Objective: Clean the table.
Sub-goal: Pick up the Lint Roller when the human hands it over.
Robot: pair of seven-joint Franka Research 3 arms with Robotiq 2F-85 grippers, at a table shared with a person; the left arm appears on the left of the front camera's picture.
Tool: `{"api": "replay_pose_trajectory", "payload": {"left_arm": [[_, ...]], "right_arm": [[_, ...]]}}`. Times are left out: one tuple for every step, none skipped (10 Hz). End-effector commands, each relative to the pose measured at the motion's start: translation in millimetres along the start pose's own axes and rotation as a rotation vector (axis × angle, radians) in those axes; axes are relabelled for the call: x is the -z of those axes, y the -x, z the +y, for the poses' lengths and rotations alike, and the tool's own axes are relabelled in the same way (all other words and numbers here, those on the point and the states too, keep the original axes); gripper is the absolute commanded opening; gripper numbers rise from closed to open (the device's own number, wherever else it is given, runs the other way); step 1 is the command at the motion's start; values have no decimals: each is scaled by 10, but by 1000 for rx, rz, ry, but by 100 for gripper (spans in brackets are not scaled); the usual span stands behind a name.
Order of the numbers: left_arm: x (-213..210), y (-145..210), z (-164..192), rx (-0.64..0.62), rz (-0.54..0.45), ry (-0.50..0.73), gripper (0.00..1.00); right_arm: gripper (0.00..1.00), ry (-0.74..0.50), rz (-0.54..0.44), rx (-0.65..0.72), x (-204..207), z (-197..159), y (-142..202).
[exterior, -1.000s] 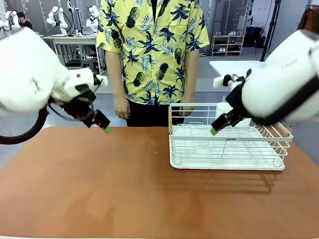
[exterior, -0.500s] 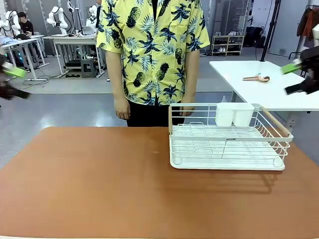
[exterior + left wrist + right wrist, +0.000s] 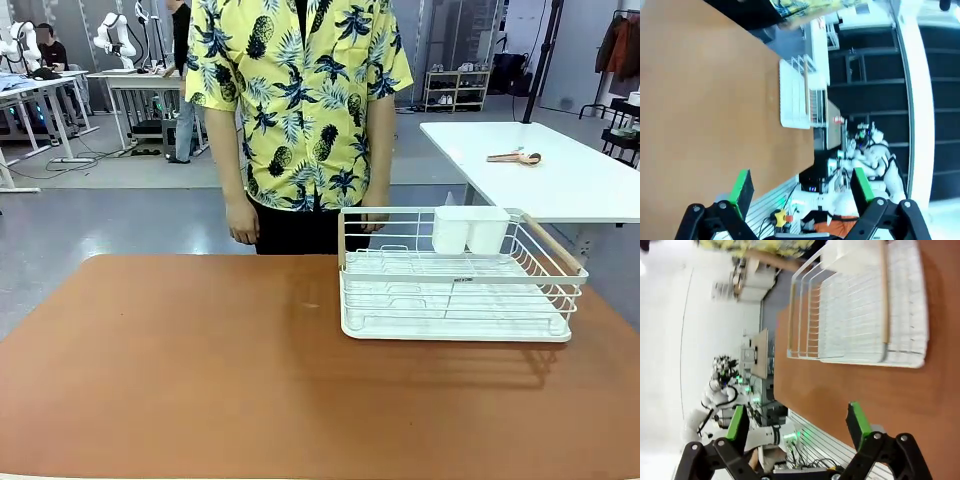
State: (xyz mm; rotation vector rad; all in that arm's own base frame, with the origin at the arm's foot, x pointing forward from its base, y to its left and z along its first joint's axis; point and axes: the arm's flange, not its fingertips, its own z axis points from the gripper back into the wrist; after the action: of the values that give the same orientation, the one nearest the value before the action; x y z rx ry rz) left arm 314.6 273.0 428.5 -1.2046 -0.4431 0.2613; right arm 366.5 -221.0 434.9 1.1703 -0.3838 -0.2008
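Note:
The reddish-brown table (image 3: 200, 370) spreads across the front view with its top bare except for a white dish rack. In the left wrist view my left gripper (image 3: 802, 187) stands open above the table (image 3: 700, 100), nothing between its green pads. My right gripper (image 3: 797, 425) is open too in the right wrist view, over the table (image 3: 850, 385) near the white dish rack (image 3: 865, 305). A person in a yellow pineapple shirt (image 3: 300, 100) stands at the far edge with hands hanging down.
A white wire dish rack (image 3: 460, 280) with a wooden handle and a white cup holder (image 3: 470, 228) sits on the table's right half. A white-topped table (image 3: 540, 175) stands behind it at the right.
Both arms have pulled back out of the front view, the left one to the left and the right one to the right. The person has shifted slightly left.

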Motion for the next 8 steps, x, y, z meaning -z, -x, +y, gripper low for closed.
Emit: {"api": "replay_pose_trajectory", "payload": {"left_arm": [[2, -12, -183, -16, -45, -3, 100], [60, -30, -202, 2, -55, -9, 100], [-125, 25, 1, -13, -40, -12, 100], [-125, 25, 1, -13, -40, -12, 100], [-125, 25, 1, -13, -40, -12, 100], [-125, 25, 1, -13, -40, -12, 100], [-125, 25, 1, -13, -40, -12, 100], [-125, 25, 1, -13, -40, -12, 100]], "right_arm": [[100, -10, -53, -7, 95, 83, -34], [100, 10, -8, -33, 192, 100, -53], [100, 2, -29, 20, -57, -52, 1], [100, 2, -29, 20, -57, -52, 1], [100, 2, -29, 20, -57, -52, 1], [100, 2, -29, 20, -57, -52, 1], [100, 2, -29, 20, -57, -52, 1], [100, 2, -29, 20, -57, -52, 1]]}}
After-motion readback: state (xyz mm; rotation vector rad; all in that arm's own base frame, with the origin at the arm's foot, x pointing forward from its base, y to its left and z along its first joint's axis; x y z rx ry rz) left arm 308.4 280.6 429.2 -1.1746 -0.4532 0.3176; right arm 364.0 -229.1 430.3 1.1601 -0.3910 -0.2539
